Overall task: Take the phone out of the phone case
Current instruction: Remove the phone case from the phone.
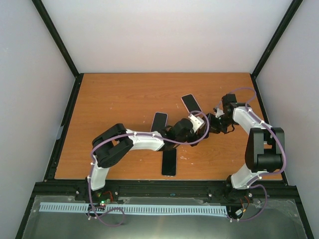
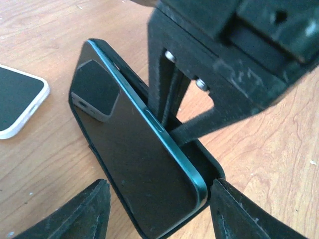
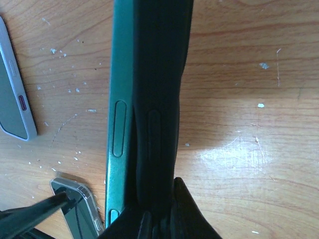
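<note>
A phone [image 2: 134,159] with a teal frame is held tilted above the table, its right edge lifted out of the black phone case [image 2: 207,159]. My left gripper [image 2: 160,199] straddles its near end, one fingertip against the case's side and the other against the raised corner. My right gripper [image 2: 170,130] is shut on the case's freed side wall. From the right wrist, the teal phone [image 3: 119,99] lies left of the peeled case wall [image 3: 159,74], pinched by the right gripper [image 3: 159,219]. From above, the left gripper [image 1: 198,122] and right gripper [image 1: 212,123] meet mid-table and hide the phone.
Three other phones lie nearby: a white-cased one [image 1: 191,103] behind the grippers, a dark one [image 1: 158,121] under the left arm, and another [image 1: 169,162] near the front edge. The white-cased phone [image 2: 17,99] sits left of the held one. Black frame posts border the table.
</note>
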Robot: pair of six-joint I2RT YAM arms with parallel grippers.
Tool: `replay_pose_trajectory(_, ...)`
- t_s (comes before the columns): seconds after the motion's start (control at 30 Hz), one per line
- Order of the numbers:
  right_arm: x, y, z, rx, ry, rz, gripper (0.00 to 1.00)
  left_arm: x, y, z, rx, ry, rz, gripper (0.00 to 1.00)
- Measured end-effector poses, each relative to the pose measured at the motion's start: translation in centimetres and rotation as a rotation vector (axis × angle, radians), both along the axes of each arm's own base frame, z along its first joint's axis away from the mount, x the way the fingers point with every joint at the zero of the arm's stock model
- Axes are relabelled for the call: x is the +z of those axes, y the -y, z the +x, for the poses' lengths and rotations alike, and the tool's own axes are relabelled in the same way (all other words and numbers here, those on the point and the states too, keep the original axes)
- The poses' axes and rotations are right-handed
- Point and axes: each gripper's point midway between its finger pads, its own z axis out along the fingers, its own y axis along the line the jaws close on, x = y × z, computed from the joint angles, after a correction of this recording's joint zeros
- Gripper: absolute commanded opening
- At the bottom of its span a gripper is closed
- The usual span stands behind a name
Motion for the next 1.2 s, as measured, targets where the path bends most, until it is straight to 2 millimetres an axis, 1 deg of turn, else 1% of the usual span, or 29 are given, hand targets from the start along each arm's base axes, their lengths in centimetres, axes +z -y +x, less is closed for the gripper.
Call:
replay_pose_trajectory(0.1, 0.0, 0.0, 0.0, -0.005, -0.002, 0.001, 0.03, -0.9, 0.5, -0.7, -0.022, 0.006, 0.015, 0.55)
replay_pose_trajectory(0.23, 0.0, 0.0, 0.0, -0.008, -0.004, 0.001, 0.03, -0.9, 1.0, -1.3, -0.041, 0.025, 0.02, 0.51)
replay_pose_trajectory(0.33, 0.0, 0.0, 0.0, -0.008, -0.004, 0.001, 0.03, -1.2, 1.1, -1.1, -0.028, 0.054, 0.042, 0.44)
replay_pose_trajectory(0.5, -0.1, 0.3, 0.3, -0.013, 0.007, -0.015, 0.03, -1.4, 1.8, -1.1, -0.006, 0.136, 0.092, 0.4)
replay_pose_trajectory(0.63, -0.1, 0.4, 0.3, -0.014, 0.007, -0.017, 0.03, -1.5, 1.7, -0.9, 0.019, 0.183, 0.122, 0.37)
replay_pose_trajectory(0.77, 0.0, 0.3, 0.6, -0.014, 0.019, -0.012, 0.03, -1.3, 1.5, -0.7, 0.037, 0.213, 0.135, 0.37)
replay_pose_trajectory(0.93, 0.1, 0.2, 0.7, -0.012, 0.028, -0.006, 0.03, -1.3, 1.3, -0.5, 0.047, 0.233, 0.14, 0.45)
replay_pose_trajectory(1.03, 0.1, 0.2, 0.7, -0.009, 0.025, -0.006, 0.03, -1.5, 1.1, -0.6, 0.045, 0.244, 0.132, 0.47)
replay_pose_trajectory(1.2, 0.0, 0.2, 0.5, -0.008, 0.021, -0.004, 0.03, -2.1, 0.7, -0.7, 0.045, 0.248, 0.134, 0.46)
